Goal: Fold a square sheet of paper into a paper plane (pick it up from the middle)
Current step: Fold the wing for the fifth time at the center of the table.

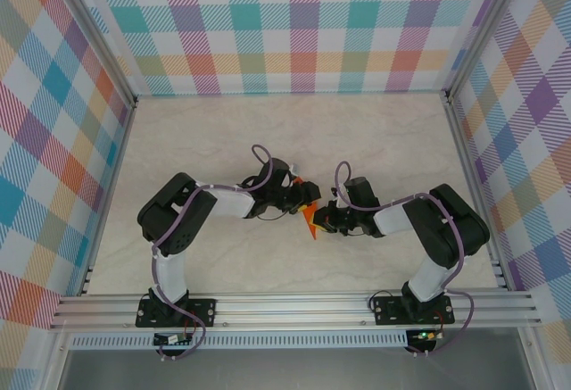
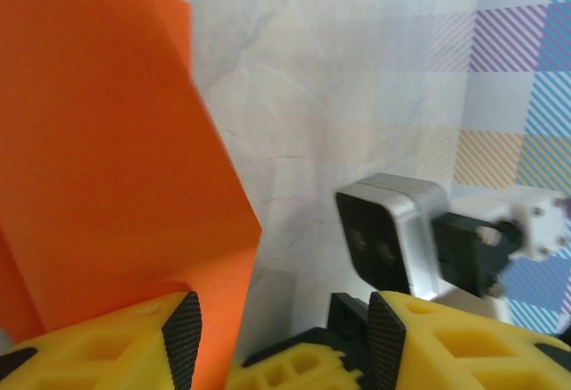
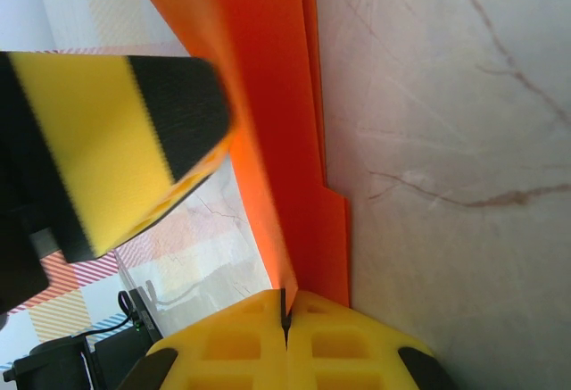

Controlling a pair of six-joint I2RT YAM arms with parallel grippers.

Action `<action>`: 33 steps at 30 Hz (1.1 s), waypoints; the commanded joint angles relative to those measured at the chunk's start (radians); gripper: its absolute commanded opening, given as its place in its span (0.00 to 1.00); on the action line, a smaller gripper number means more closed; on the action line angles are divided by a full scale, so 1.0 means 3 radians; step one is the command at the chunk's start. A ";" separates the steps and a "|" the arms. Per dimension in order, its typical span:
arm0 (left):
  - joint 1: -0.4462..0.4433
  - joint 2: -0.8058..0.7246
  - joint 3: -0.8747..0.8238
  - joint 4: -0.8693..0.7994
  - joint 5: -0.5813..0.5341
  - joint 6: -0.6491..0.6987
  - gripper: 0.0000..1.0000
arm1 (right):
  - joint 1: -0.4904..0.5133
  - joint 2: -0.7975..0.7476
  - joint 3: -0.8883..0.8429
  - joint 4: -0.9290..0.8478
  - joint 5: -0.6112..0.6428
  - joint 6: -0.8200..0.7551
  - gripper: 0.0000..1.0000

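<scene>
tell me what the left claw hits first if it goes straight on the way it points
Probably the orange paper, lying against one side of the left claw. Beyond it, through the gap, sits the right arm's camera block, though depth is unclear.

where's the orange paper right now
In the top view the orange paper is near the table's middle, pinched in the right gripper, the open left gripper at its left.

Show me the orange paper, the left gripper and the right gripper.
orange paper (image 2: pixel 107 158): left wrist view, its flat face.
left gripper (image 2: pixel 284 327): left wrist view, between its fingertips.
right gripper (image 3: pixel 285 317): right wrist view, where fingertips pinch paper.
</scene>
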 commanded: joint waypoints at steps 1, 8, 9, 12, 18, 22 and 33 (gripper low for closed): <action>0.0021 0.0091 0.0054 -0.0168 -0.0149 0.0049 0.54 | -0.0032 0.0027 -0.0028 -0.0161 0.0075 0.0012 0.04; 0.0024 0.0147 0.0087 -0.0330 -0.0181 0.0076 0.54 | -0.0031 -0.0078 -0.0037 -0.0281 0.0071 0.0017 0.09; 0.0025 0.0149 0.0090 -0.0348 -0.0186 0.0077 0.54 | -0.0030 -0.0113 -0.0040 -0.0321 0.0081 0.0013 0.09; 0.0025 0.0155 0.0091 -0.0370 -0.0189 0.0073 0.53 | -0.0031 -0.0228 -0.0022 -0.0469 0.0083 -0.0037 0.10; 0.0024 0.0153 0.0100 -0.0375 -0.0188 0.0063 0.53 | -0.0016 -0.0346 0.0025 -0.0772 0.0049 -0.0195 0.11; 0.0024 0.0152 0.0093 -0.0354 -0.0167 0.0053 0.53 | 0.0003 -0.0349 0.0062 -0.0907 0.0024 -0.0285 0.13; 0.0019 0.0132 0.0076 -0.0339 -0.0155 0.0048 0.53 | 0.0042 -0.0703 0.0175 -0.1204 0.0132 -0.0404 0.27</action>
